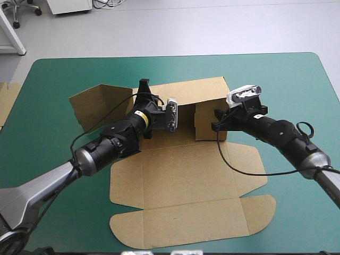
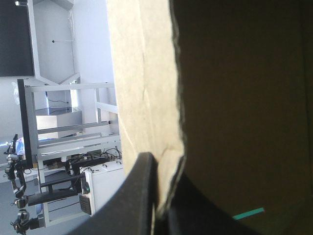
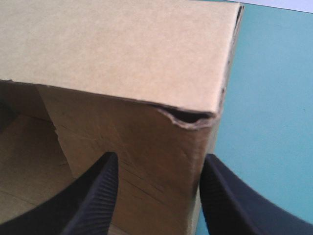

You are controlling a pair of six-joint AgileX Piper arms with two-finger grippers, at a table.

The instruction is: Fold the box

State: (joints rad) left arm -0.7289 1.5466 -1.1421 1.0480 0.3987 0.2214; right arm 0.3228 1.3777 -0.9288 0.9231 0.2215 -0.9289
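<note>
The brown box point(image 1: 186, 175) lies mid-table, its lid and front flaps flat toward the near edge and its back and right walls raised. My left gripper point(image 1: 143, 89) is at the back wall's left part. In the left wrist view my left gripper point(image 2: 164, 169) is shut on the edge of an upright board wall point(image 2: 142, 73). My right gripper point(image 1: 217, 121) is at the raised right wall. In the right wrist view my right gripper point(image 3: 159, 159) stands open, its black fingers point(image 3: 98, 196) straddling the folded corner of the box wall point(image 3: 122, 44), one inside and one outside.
A side flap point(image 1: 93, 106) of the box leans out at the back left. An edge of more brown board point(image 1: 8, 101) shows at the table's left edge. Bare teal-green cover point(image 1: 297, 85) stretches to the right of the box and along the far edge.
</note>
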